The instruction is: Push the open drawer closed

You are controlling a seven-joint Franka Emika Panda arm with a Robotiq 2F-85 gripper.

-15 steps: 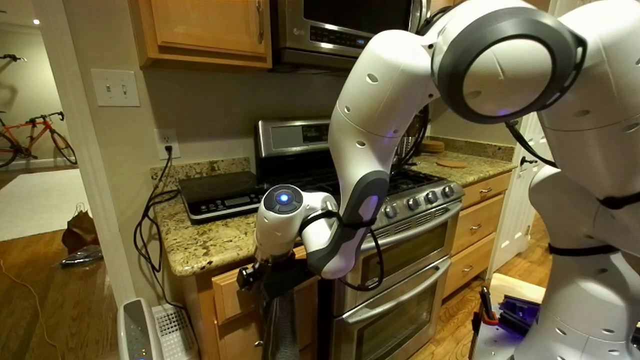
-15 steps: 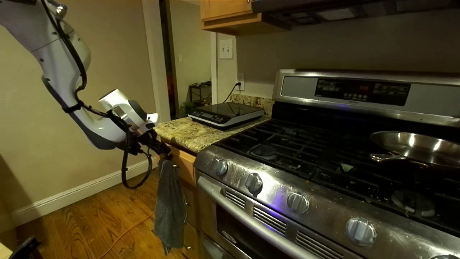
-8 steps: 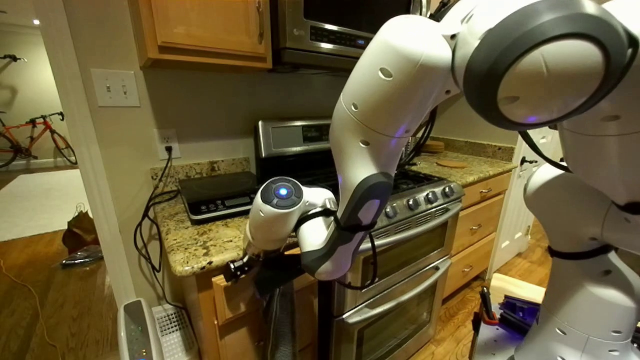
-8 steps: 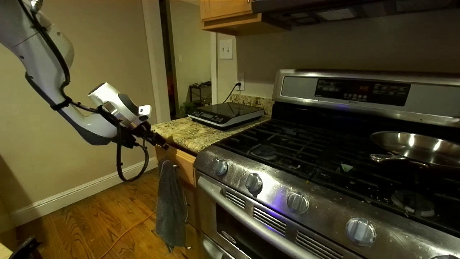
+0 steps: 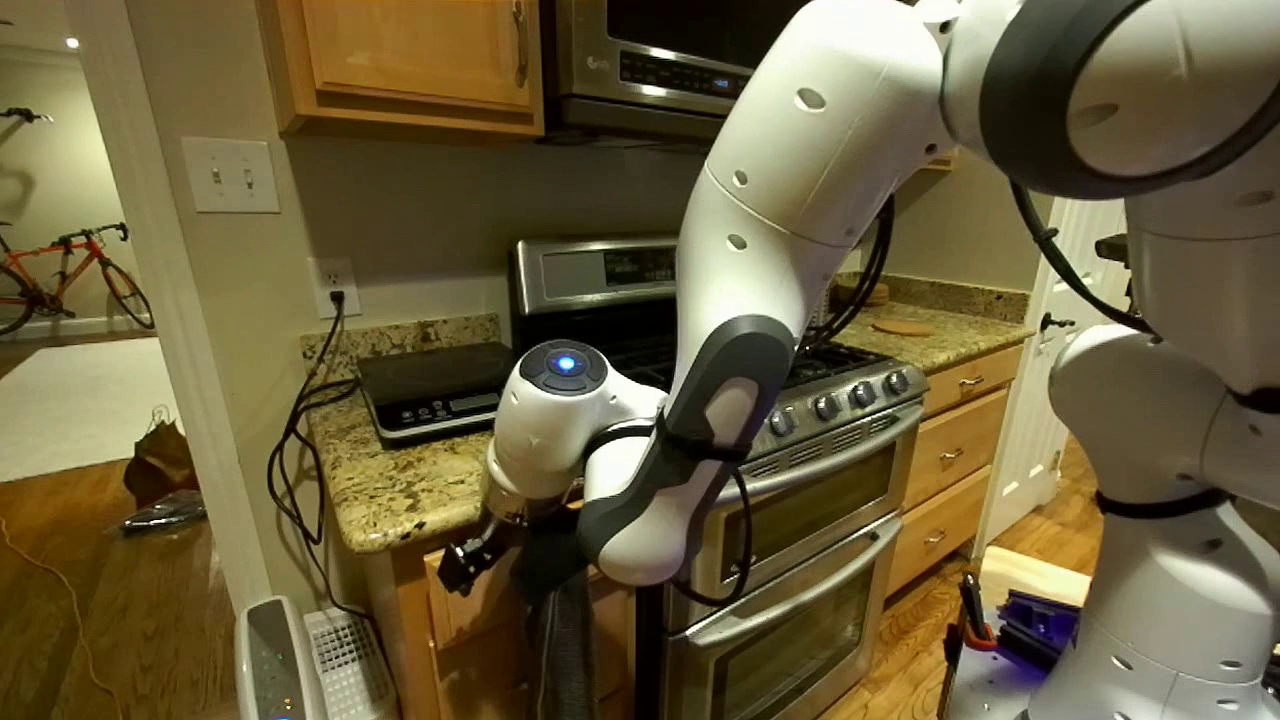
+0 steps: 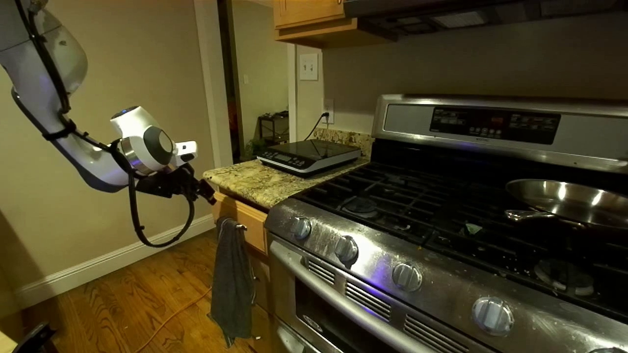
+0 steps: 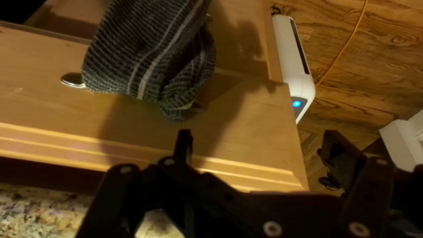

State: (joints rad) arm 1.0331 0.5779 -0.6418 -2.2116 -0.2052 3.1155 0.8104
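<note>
The drawer's flat honey-coloured front [image 7: 43, 105] fills much of the wrist view, and it shows in both exterior views [image 6: 252, 226] [image 5: 455, 605]. It sits under the counter's edge with a dark gap above it. The drawer's inside is hidden; I cannot tell whether the front is fully flush. A dark grey towel [image 7: 148, 49] hangs over its metal handle [image 7: 72, 80], also in both exterior views [image 6: 233, 282] [image 5: 565, 650]. My gripper [image 7: 258, 134] is open and empty, its fingers wide apart near the front's upper corner. It looks apart from the front [image 6: 208, 192] [image 5: 462, 568].
The granite counter [image 6: 245, 179] overhangs the drawer and bears a black portable cooktop [image 6: 309, 154]. The steel oven range [image 6: 368, 274] stands right beside the drawer. A white floor appliance [image 7: 294, 56] stands beyond the cabinet's end, with an orange cord [image 7: 343, 49] on the floor.
The gripper has moved leftward in both exterior views, away from the towel and handle, and the wrist has turned. The drawer front shows no visible movement.
</note>
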